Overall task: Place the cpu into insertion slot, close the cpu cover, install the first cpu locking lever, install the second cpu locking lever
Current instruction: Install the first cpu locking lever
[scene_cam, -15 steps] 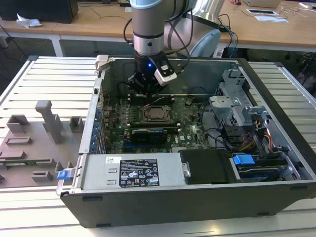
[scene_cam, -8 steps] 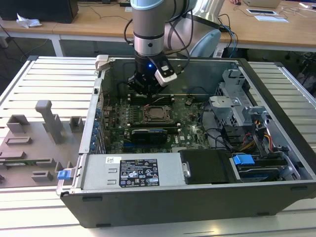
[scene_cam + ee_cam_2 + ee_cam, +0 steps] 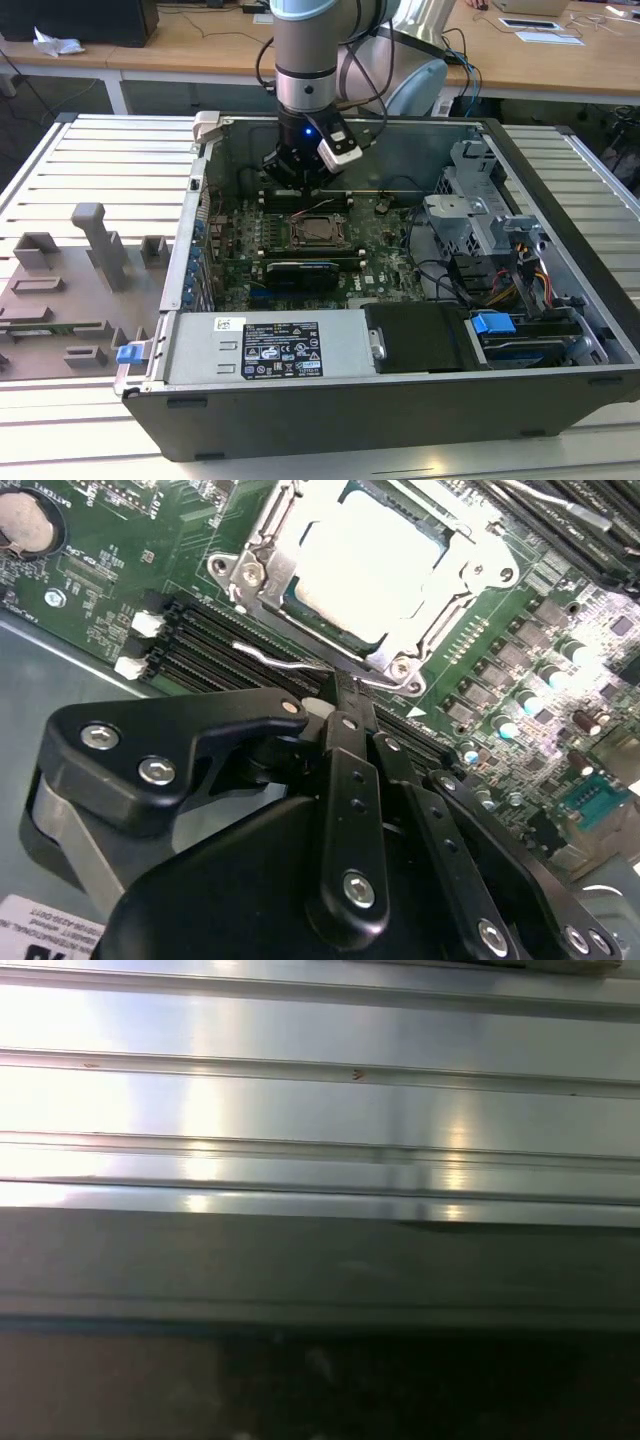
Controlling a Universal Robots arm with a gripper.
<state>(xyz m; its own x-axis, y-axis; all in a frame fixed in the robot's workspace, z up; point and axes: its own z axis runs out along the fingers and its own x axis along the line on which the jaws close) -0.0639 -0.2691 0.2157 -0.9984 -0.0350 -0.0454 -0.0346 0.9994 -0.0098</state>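
**Fingers closed beside the covered chip**

Fingers (image 3: 345, 715) of the gripper (image 3: 340, 705) are drawn together with nothing between them, their tips down at the long black memory slots (image 3: 215, 640) just beside the socket, and touching or almost touching a thin silver locking lever (image 3: 275, 658) that runs along the socket's edge; you cannot tell which. In the exterior view you see the gripper (image 3: 303, 180) hanging from the arm (image 3: 312, 55) inside the open computer case (image 3: 560, 190), just behind the socket.

The cpu (image 3: 365, 555) sits in the insertion slot (image 3: 262, 558), its pale metal top showing through the square opening of the cpu cover (image 3: 440, 605), which lies flat over it. In the exterior view the cpu (image 3: 316, 229) is at the middle of the green motherboard (image 3: 385, 255).

As for writing, you have a white and black label (image 3: 280, 350) on the grey power supply (image 3: 200, 352) at the case's front, but its print is too small to read. A round coin battery (image 3: 22, 522) sits on the board, well apart from the socket.

The case stands on a ribbed metal table (image 3: 90, 160), with grey holders (image 3: 100, 240) at the exterior view's left. The first wrist view shows the table's ribs (image 3: 320, 1070).
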